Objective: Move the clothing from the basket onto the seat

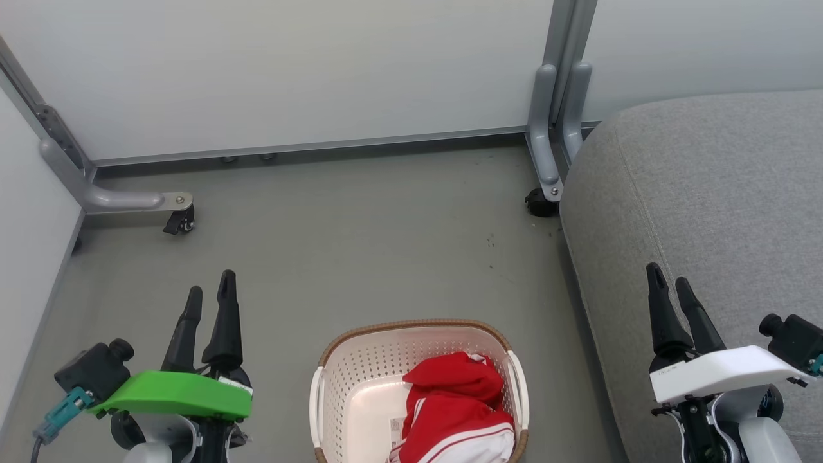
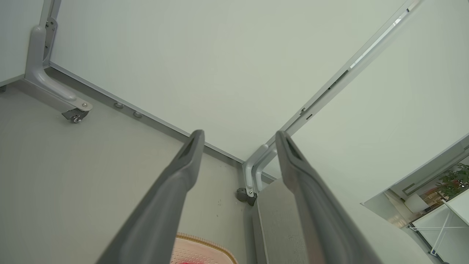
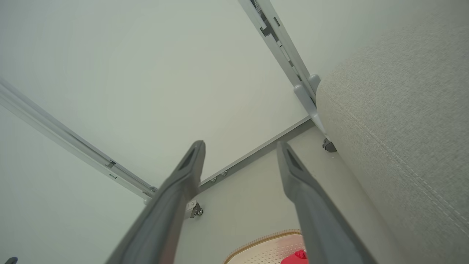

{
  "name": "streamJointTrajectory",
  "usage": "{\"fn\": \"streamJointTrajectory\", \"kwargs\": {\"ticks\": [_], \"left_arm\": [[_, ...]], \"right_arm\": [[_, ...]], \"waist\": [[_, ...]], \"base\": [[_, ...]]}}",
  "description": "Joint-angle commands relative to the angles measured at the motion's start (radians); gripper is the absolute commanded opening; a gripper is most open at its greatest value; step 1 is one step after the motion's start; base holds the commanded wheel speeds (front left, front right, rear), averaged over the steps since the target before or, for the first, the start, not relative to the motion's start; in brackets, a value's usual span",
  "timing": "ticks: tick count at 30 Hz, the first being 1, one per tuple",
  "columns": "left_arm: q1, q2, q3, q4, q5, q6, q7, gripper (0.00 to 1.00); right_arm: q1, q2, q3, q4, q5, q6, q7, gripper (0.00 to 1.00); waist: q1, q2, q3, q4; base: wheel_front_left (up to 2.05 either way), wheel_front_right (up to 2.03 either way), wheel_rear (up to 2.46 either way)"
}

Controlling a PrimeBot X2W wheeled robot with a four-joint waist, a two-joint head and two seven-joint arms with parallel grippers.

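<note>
The basket (image 1: 360, 379) sits on the grey floor (image 1: 360, 231) at the bottom middle of the head view. Its near end is chopped off by the frame edge, so I can't see the whole thing. The clothing (image 1: 460, 402) is inside it, bunched against the right-hand wall, bright red with white stripes low down. It's one crumpled heap and honestly I can't tell if that's one garment or two. A small pale label (image 1: 397, 429) pokes out beside the heap, half covered and too small to read. The seat (image 1: 707, 193) runs off the right and bottom edges, so only its rounded corner and a stitched seam show. It stands near the basket with a strip of floor between. Both wrist views catch just a sliver of basket rim and a dab of red at their bottom edge.

Counting: one basket, one red heap, one seat, and two wheels under the panel feet, the left caster (image 1: 180, 222) and the right caster (image 1: 539, 202). There are two grippers with two dark fingers each. The left gripper (image 1: 211, 286) hangs over the floor left of the basket, fingers parted, nothing between them. The right gripper (image 1: 667, 276) shows against the seat's left side, also parted and empty.
</note>
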Motion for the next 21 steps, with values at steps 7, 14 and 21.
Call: {"fn": "streamJointTrajectory", "kwargs": {"ticks": [7, 14, 21], "left_arm": [[0.012, 0.008, -0.014, -0.002, 0.120, 0.004, -0.028, 1.00], [0.017, 0.007, -0.024, 0.028, 0.211, 0.005, -0.051, 1.00], [0.018, 0.005, -0.031, 0.039, 0.294, 0.010, -0.070, 1.00]], "right_arm": [[0.009, 0.001, 0.013, -0.009, -0.122, 0.000, -0.031, 1.00], [0.010, 0.005, 0.021, 0.004, -0.223, 0.001, -0.054, 1.00], [0.013, 0.007, 0.028, 0.008, -0.302, 0.001, -0.072, 1.00]], "waist": [[0.0000, 0.0000, -0.003, 0.000], [0.0000, 0.0000, -0.004, 0.001], [0.0000, 0.0000, -0.004, 0.001]], "base": [[0.00, 0.00, 0.00], [0.00, 0.00, 0.00], [0.00, 0.00, 0.00]]}}
